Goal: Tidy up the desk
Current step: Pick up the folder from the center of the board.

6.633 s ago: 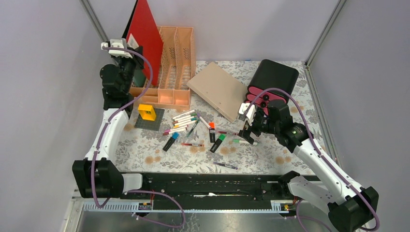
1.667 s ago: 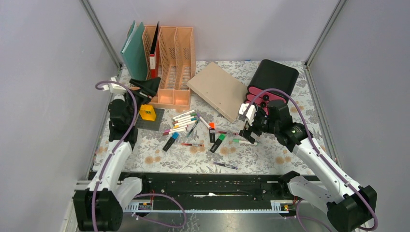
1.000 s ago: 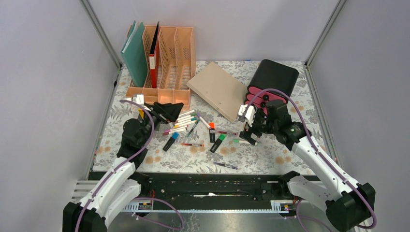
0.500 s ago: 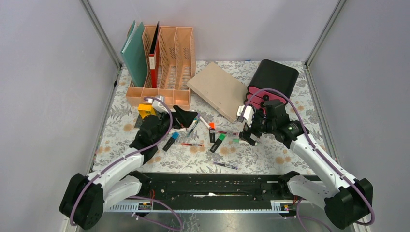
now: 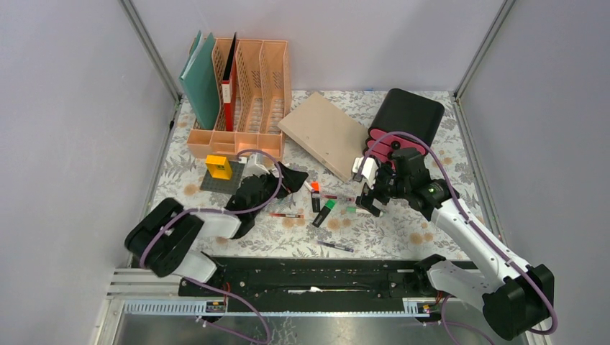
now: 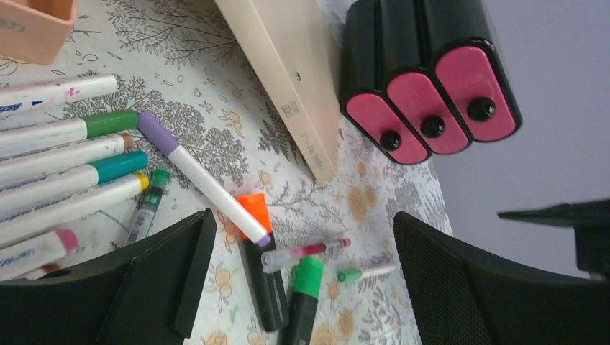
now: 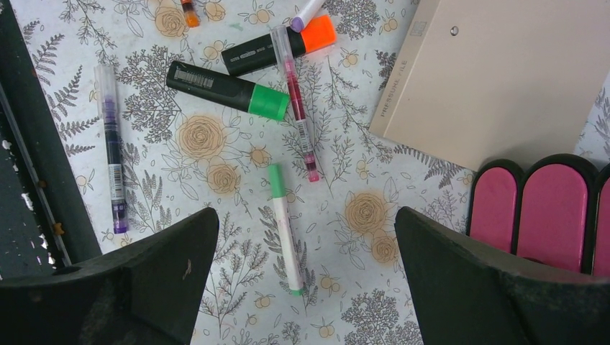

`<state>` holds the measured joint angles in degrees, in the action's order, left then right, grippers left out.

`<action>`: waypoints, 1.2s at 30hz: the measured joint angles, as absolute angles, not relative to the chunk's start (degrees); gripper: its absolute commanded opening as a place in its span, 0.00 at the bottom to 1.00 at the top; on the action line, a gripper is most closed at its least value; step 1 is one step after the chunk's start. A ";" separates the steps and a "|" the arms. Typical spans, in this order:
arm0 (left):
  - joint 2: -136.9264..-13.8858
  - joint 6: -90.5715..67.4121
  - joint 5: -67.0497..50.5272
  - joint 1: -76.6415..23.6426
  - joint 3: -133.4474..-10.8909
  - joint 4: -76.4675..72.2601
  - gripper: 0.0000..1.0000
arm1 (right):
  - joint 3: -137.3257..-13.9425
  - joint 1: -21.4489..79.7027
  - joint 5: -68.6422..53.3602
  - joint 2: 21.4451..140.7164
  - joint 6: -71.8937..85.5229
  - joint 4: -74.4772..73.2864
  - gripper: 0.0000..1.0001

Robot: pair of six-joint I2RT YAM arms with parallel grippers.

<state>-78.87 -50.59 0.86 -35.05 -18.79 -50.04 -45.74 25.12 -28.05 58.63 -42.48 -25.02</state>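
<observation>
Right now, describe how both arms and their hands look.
The left arm and right arm have white shells over black joints, each trailed by a looping purple cable. The left hand and right hand are black, with a white camera block at the wrist. Their fingers are broad matte black wedges with a finely textured inner face.

The tabletop wore a matt printed cloth, lying smooth. The file rack was peach plastic with a faint sheen, its walls perforated. The drawer box had a smooth, slightly glossy black plastic shell and satin pink fronts. The folder looked like matt beige board. The markers had smooth white plastic barrels; one pen was clear plastic. The left hand had black plastic fingers, matt and finely grained.
</observation>
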 measured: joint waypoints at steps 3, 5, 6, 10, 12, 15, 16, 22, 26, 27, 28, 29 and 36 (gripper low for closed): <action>-86.28 -52.45 2.55 -35.24 -21.21 -54.30 0.99 | -45.74 25.06 -28.03 58.57 -42.68 -25.02 1.00; -90.91 -53.36 3.68 -35.24 -24.23 -56.45 0.99 | -45.74 25.06 -28.03 58.54 -42.76 -25.02 1.00; -92.62 -53.87 4.19 -35.24 -25.61 -57.21 0.99 | -45.74 25.06 -28.03 58.54 -42.83 -25.02 1.00; -99.33 -56.47 6.26 -35.24 -31.97 -59.70 0.99 | -45.74 25.06 -28.08 58.54 -43.16 -25.02 1.00; -101.86 -57.54 7.03 -35.24 -34.22 -60.18 0.99 | -45.74 25.06 -28.10 58.54 -43.33 -25.04 1.00; -105.93 -59.02 8.47 -35.24 -37.17 -60.55 0.99 | -45.74 25.06 -28.10 58.54 -43.55 -25.04 1.00; -107.11 -59.40 8.95 -35.24 -37.93 -60.53 0.99 | -45.74 25.06 -28.10 58.54 -43.62 -25.06 1.00; -113.19 -62.30 10.85 -34.89 -41.74 -60.16 0.98 | -45.74 24.99 -28.08 58.54 -43.72 -25.06 1.00; -116.16 -63.99 10.66 -34.17 -44.86 -60.66 0.96 | -45.74 24.99 -28.12 58.54 -43.77 -25.10 1.00; -116.99 -64.47 10.48 -33.93 -45.69 -61.01 0.94 | -45.74 24.99 -28.12 58.54 -43.79 -25.10 1.00; -117.58 -64.88 10.33 -33.71 -46.22 -61.32 0.92 | -45.74 24.99 -28.12 58.54 -43.83 -25.10 1.00; -118.10 -65.14 10.11 -33.50 -46.74 -61.67 0.90 | -45.74 24.97 -28.12 58.54 -43.92 -25.10 1.00; -121.64 -67.13 7.88 -31.99 -49.54 -63.20 0.78 | -45.74 24.95 -28.12 58.54 -43.99 -25.30 1.00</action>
